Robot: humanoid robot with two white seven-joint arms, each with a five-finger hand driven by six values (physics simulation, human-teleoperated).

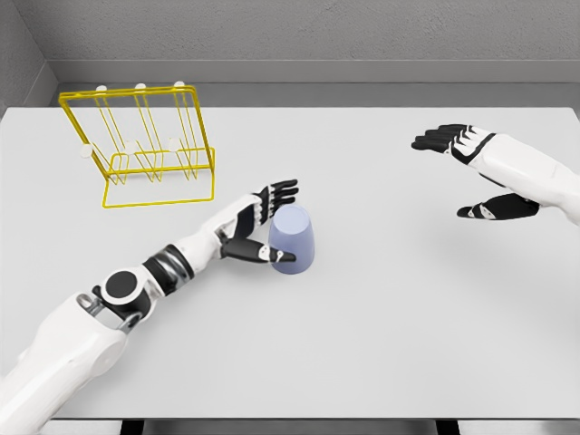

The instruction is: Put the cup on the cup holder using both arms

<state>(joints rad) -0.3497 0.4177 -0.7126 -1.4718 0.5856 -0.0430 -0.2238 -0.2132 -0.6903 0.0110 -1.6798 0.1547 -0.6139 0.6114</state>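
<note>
A pale lavender plastic cup (294, 238) sits mouth-down near the middle of the white tabletop (381, 344), a little toward its left side. The left hand (258, 227) is cupped against the cup's left side, fingers behind it and thumb in front, touching but not fully closed. The yellow wire cup holder (140, 145) stands by the far left corner. The right hand (480, 172) hovers open above the right edge, fingers spread, holding nothing.

no legible text (none anywhere)
</note>
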